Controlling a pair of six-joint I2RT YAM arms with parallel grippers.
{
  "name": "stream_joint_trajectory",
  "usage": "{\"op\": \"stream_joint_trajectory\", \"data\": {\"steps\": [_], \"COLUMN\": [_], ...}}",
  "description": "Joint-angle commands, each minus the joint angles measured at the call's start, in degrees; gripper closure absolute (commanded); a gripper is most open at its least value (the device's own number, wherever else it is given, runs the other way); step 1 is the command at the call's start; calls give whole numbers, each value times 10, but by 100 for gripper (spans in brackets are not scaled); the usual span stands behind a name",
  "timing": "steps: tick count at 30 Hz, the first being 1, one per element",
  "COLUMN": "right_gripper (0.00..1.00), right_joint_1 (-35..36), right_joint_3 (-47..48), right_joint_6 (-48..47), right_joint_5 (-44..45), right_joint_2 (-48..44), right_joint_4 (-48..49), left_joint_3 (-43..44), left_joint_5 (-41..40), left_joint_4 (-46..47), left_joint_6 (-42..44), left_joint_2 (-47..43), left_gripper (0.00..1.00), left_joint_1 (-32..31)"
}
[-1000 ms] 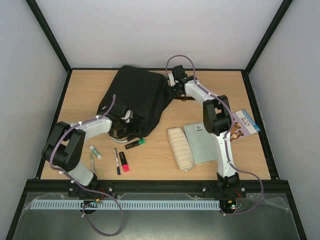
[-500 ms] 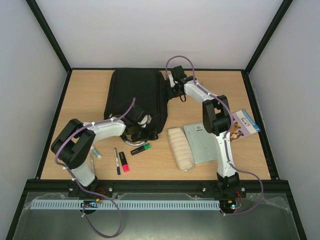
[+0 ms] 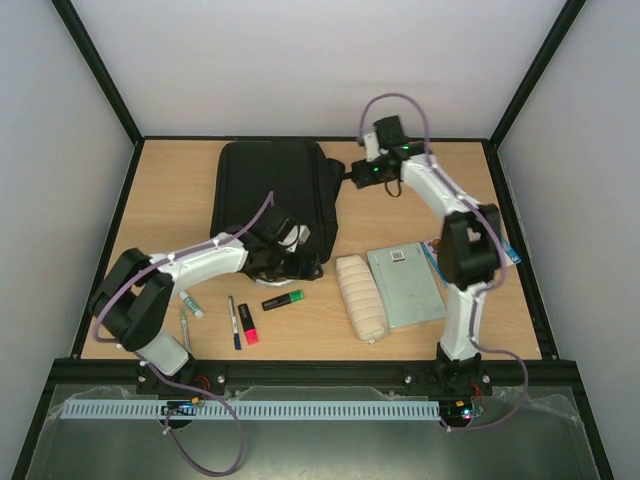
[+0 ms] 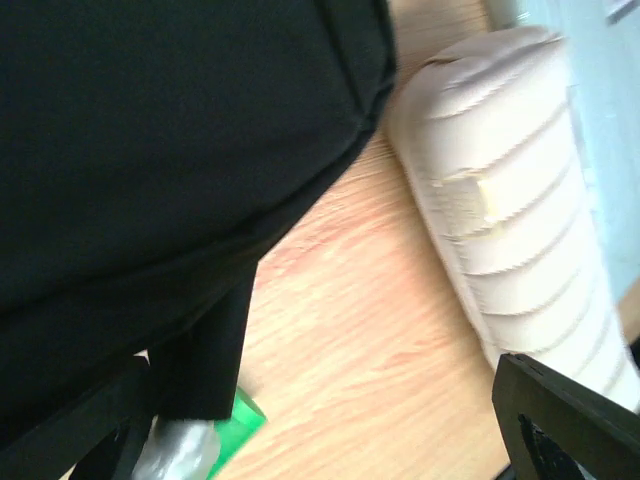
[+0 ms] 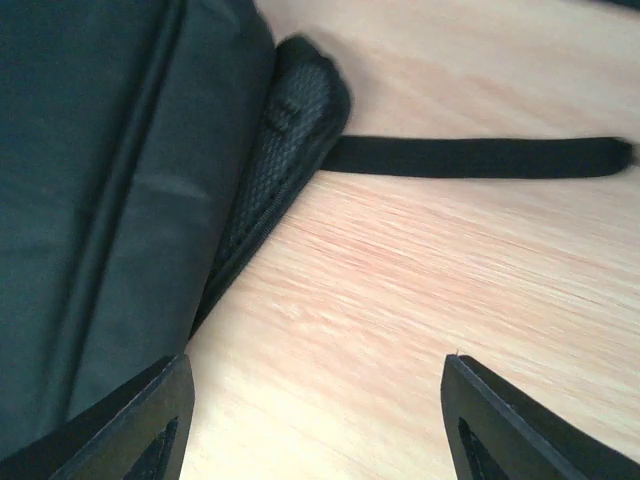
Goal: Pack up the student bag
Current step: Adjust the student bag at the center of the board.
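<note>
Well, my left claw (image 3: 292,258) is released, fingers spread wide, low over the near right corner of the student bag (image 3: 270,195). Through my left wrist camera the bag's black fabric (image 4: 150,150) fills the upper left. One short black strap (image 4: 205,360) hangs from its edge down toward the wooden table (image 4: 350,330). I cannot tell whether either finger touches the fabric. Just beyond that strap a green highlighter (image 4: 235,425) peeks out, and to the bag's right a beige ribbed pouch (image 4: 510,230) lies close by, not touching it.

My right claw (image 3: 352,177) is released too, jaws wide apart, hanging just beside the bag's far right edge. Its wrist camera shows the bag's padded mesh corner (image 5: 300,110) and a flat black webbing strap (image 5: 470,157) running from it across bare wood.

The bag lies flat at the far left of centre on the table. Right of the bag, past the pouch, rests a grey notebook (image 3: 405,285). On the bag's near side lie a pink highlighter (image 3: 247,325), a dark pen (image 3: 233,322) and a small white tube (image 3: 190,303).
</note>
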Motion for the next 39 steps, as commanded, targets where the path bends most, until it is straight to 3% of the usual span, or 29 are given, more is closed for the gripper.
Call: {"op": "stream_joint_trajectory", "data": {"steps": [1, 8, 15, 28, 33, 39], "right_gripper": [32, 30, 31, 33, 33, 34], "right_joint_1": [-40, -99, -154, -264, -267, -267], "right_joint_3": [-85, -296, -421, -475, -503, -512], "right_joint_6": [-14, -64, -125, -220, -236, -244], "right_joint_5": [-47, -58, -28, -30, -20, -40], "right_joint_2": [-153, -335, -428, -450, -442, -421], "right_joint_4": [-42, -79, -133, -223, -212, -211], "left_joint_3": [26, 57, 153, 364, 348, 269], "left_joint_5": [11, 14, 20, 60, 52, 15], "left_joint_4": [-39, -10, 49, 41, 13, -13], "left_joint_6": [3, -17, -29, -33, -31, -23], "left_joint_2": [-67, -85, 6, 269, 293, 245], "left_gripper": [5, 5, 6, 9, 10, 10], "left_joint_1": [-12, -45, -95, -184, -191, -187]}}
